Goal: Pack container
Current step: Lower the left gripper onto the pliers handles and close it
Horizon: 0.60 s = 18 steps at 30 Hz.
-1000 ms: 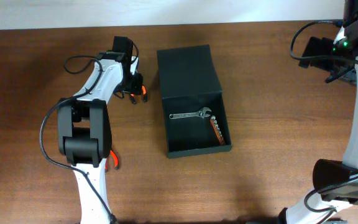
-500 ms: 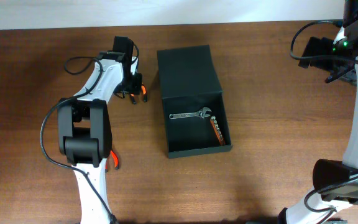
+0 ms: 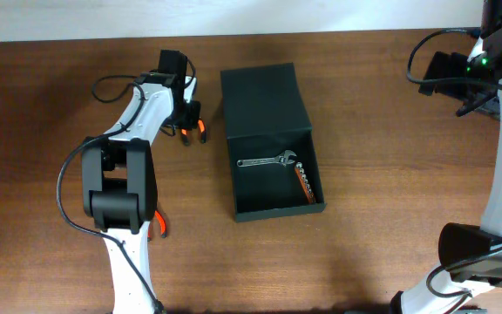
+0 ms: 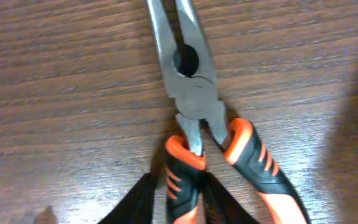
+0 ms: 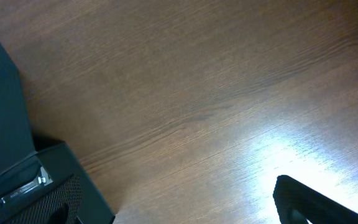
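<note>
The left gripper [image 4: 179, 196] stands narrow, its fingers [image 4: 143, 198] flanking one orange handle of the pliers [image 4: 191, 93] (clamped or not, I cannot tell). Just right of it on the table [image 3: 364, 253] sits the container [image 3: 261, 96], lid open, holding a wrench [image 3: 267, 160] and bits [image 3: 304, 181]. The right gripper [image 5: 303, 202] hangs wide apart, empty.

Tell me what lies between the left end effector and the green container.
Beyond the orange-handled pliers at the left end effector, only a strip of bare wooden table reaches the container; the overhead view shows it.
</note>
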Motion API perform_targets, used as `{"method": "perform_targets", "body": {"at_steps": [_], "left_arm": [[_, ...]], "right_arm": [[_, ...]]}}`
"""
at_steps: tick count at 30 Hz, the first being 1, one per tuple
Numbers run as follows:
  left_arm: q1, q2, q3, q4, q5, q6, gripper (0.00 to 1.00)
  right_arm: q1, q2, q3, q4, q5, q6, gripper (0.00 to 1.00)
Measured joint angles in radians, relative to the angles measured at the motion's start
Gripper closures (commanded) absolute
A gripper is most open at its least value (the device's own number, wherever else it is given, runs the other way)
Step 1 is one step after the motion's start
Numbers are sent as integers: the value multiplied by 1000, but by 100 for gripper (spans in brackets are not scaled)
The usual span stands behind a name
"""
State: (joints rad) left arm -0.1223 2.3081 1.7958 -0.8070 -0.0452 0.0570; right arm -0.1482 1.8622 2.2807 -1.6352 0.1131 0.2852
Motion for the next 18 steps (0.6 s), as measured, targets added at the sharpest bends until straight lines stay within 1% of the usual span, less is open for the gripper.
{"method": "perform_targets", "body": {"at_steps": [2,4,5,11,18], "left_arm": [[0,0,0,0,1,5,76],[0,0,0,0,4,7,81],[0,0,0,0,4,8,85],[-1,1,0,-2,5,15,97],[-1,7,21,-34,4,15,98]], "right_arm": [[0,0,0,0,0,-1,1],[0,0,0,0,0,-1,1],[0,0,0,0,0,0,1],[0,0,0,0,0,0,1],[0,0,0,0,0,0,1]]}}
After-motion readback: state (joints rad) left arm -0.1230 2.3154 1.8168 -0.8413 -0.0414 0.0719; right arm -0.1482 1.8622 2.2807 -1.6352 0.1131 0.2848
